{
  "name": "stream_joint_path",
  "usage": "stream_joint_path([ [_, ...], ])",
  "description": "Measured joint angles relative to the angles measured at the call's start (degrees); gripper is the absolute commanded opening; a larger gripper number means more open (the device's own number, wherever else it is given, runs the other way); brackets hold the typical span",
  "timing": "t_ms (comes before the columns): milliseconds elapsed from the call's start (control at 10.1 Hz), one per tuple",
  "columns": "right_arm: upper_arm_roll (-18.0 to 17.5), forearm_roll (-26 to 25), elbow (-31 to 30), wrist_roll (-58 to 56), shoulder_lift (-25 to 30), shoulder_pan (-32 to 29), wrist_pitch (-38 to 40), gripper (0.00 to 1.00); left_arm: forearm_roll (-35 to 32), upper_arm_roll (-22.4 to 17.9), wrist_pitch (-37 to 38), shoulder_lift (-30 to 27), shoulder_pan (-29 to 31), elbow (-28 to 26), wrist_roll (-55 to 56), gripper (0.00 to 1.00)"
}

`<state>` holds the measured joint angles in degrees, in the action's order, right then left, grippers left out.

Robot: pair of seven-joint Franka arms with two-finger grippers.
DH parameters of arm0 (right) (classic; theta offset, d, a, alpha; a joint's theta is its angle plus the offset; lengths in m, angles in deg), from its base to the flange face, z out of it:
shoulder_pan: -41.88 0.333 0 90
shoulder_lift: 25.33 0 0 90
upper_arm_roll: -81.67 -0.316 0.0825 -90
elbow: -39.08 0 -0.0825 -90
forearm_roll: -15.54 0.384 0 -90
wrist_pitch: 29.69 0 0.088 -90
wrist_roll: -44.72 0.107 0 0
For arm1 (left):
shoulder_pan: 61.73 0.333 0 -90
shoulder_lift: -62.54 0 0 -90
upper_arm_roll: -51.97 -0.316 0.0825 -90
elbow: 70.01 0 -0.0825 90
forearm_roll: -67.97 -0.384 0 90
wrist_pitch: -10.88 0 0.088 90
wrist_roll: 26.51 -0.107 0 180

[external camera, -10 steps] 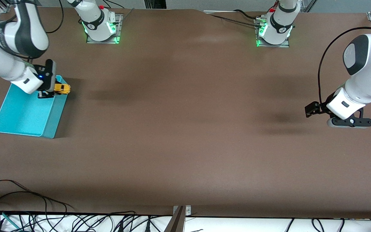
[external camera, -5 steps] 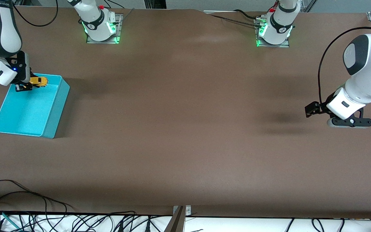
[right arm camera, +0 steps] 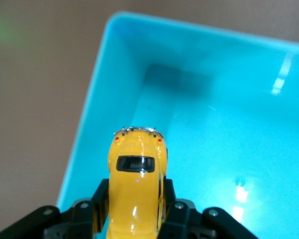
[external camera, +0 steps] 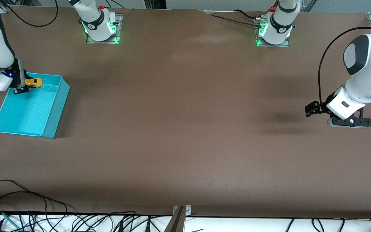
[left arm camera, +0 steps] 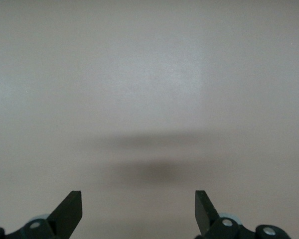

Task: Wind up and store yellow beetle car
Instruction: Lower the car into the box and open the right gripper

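At the brown table's (external camera: 185, 129) right-arm end, the open turquoise plastic bin (external camera: 52, 119) is waiting. The right gripper (right arm camera: 134, 209) is clamping the small yellow beetle car (right arm camera: 134, 172) above its corner; release remains. The left gripper (left arm camera: 138, 211) is idling, spread.

A wide brown table (external camera: 185, 129) is filling nearly the whole front view, its matte surface taking soft dark shadows near the middle and toward the left arm's end. Along its near edge a white ledge (external camera: 237, 224) is running, with black cables (external camera: 27, 206) lying tangled over it toward the right arm's end. A metal bracket (external camera: 181, 211) is sitting at the middle of that edge. Green lights (external camera: 117, 38) are glowing on the tabletop along the top.
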<state>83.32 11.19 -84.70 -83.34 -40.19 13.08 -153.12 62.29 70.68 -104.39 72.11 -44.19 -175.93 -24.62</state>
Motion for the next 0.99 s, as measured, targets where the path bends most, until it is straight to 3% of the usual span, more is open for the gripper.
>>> stream_joint_path([
  [496, 0.00, 0.02, 1.05, -0.20, -8.03, -0.97, -4.20, 0.11, 0.00, 0.00, 0.13, 0.00, 0.02, 0.00, -0.05, 1.00],
  [595, 0.00, 0.03, 1.16, -0.20, -9.06, -1.30, -4.53, 0.26, 0.00, 0.00, 0.14, 0.00, 0.02, 0.00, -0.05, 1.00],
  [694, 0.00, 0.04, 1.40, -0.20, -9.14, -1.47, -4.42, 0.54, 0.00, 0.00, 0.15, 0.00, 0.02, 0.00, -0.06, 1.00],
  [793, 0.00, 0.04, 1.46, -0.20, -9.15, -1.63, -4.21, 1.00, 0.00, 0.00, 0.15, 0.00, 0.02, 0.00, -0.06, 1.00],
  [991, 0.00, 0.10, 1.61, -0.21, -9.15, -1.92, -2.74, 1.00, 0.00, 0.00, 0.15, 0.00, 0.02, 0.00, -0.06, 1.00],
])
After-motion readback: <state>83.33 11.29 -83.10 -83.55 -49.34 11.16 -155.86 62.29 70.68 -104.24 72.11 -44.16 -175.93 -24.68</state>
